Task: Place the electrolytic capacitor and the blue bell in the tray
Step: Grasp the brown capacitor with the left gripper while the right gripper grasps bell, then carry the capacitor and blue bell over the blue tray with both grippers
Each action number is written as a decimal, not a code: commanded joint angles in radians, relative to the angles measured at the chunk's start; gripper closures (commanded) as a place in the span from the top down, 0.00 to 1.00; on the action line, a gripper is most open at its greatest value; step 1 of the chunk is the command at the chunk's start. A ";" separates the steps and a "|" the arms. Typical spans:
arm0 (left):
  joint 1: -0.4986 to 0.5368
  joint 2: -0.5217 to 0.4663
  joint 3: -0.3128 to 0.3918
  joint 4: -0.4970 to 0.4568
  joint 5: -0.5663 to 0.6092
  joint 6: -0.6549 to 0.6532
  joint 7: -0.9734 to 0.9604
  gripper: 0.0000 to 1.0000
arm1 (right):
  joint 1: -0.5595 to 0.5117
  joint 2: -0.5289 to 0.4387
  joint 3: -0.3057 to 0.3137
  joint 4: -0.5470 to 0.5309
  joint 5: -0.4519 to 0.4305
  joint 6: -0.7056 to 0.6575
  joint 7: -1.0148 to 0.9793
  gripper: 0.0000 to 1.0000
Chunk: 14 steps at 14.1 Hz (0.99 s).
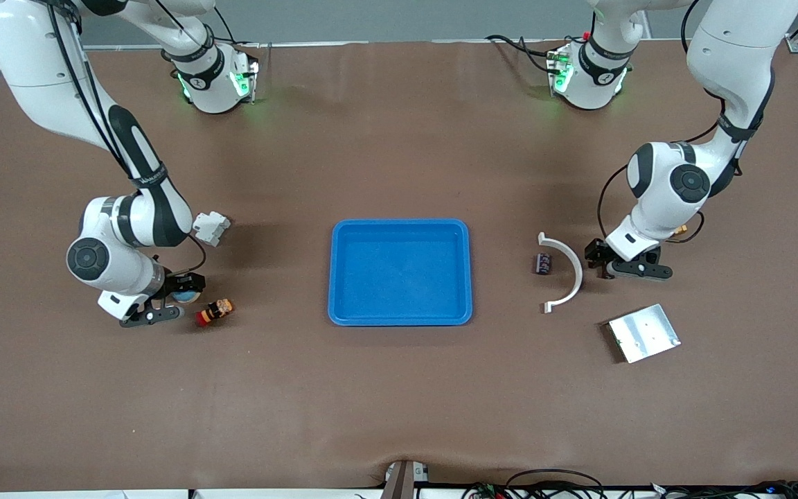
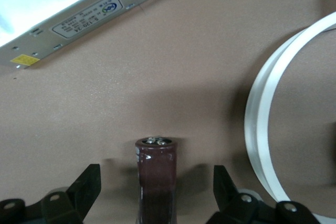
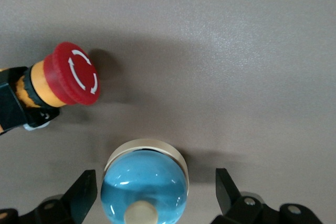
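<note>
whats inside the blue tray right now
Nothing: the tray shows only its bare blue floor, with no part covered. The capacitor stands between the open left end effector's fingers, and the blue bell between the right end effector's.

You see on the surface: white curved strip | small dark battery-like piece just beside it | silver metal box nearer the front camera | red emergency-stop button | white block
</note>
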 commanded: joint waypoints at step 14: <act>0.060 -0.127 -0.010 0.038 0.016 -0.207 -0.389 0.00 | 0.002 -0.068 0.025 0.024 0.054 -0.138 0.008 0.23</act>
